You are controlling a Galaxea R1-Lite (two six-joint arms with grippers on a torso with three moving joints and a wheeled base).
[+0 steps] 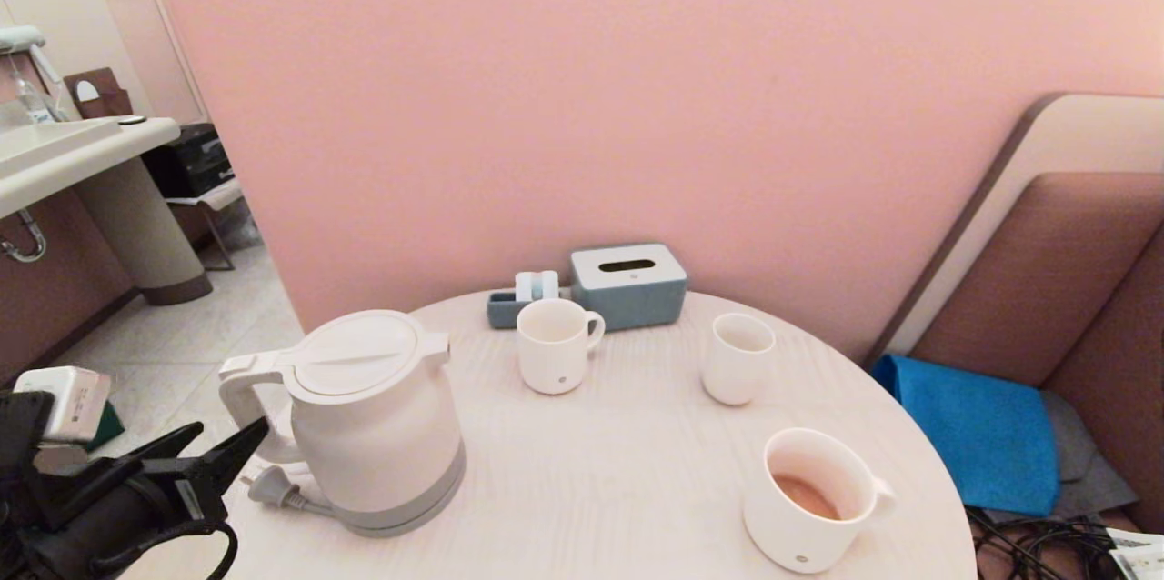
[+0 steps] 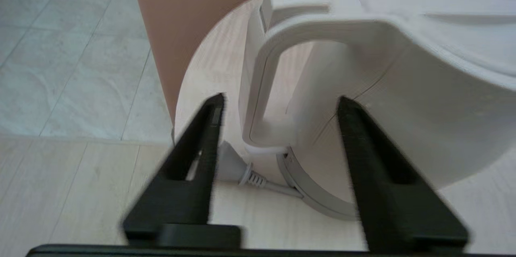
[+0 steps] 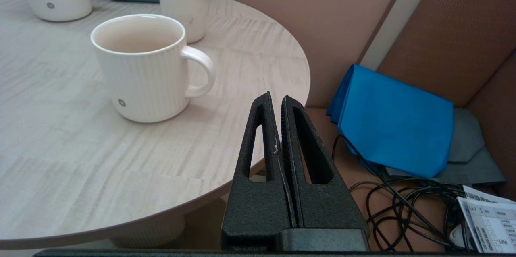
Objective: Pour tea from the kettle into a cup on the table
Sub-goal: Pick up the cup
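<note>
The white kettle (image 1: 377, 435) stands upright on the near left of the round table (image 1: 618, 471), lid on, loop handle (image 1: 238, 407) facing my left gripper. In the left wrist view the kettle (image 2: 403, 100) fills the centre and right. My left gripper (image 1: 227, 435) (image 2: 280, 100) is open, its fingertips level with the lower handle (image 2: 254, 100) and apart from it, holding nothing. The ribbed cup (image 1: 814, 498) (image 3: 141, 67) stands at the near right with reddish-brown tea (image 1: 805, 496) in it. My right gripper (image 3: 276, 96) is shut and empty, beside the table's right edge.
A narrower mug (image 1: 555, 357) and a slim cup (image 1: 737, 369) stand mid-table, with a grey tissue box (image 1: 627, 285) and small tray (image 1: 503, 307) by the wall. The kettle's plug and cord (image 1: 273, 491) lie at its base. A blue cloth (image 1: 978, 435) and cables (image 3: 403, 204) lie on the bench.
</note>
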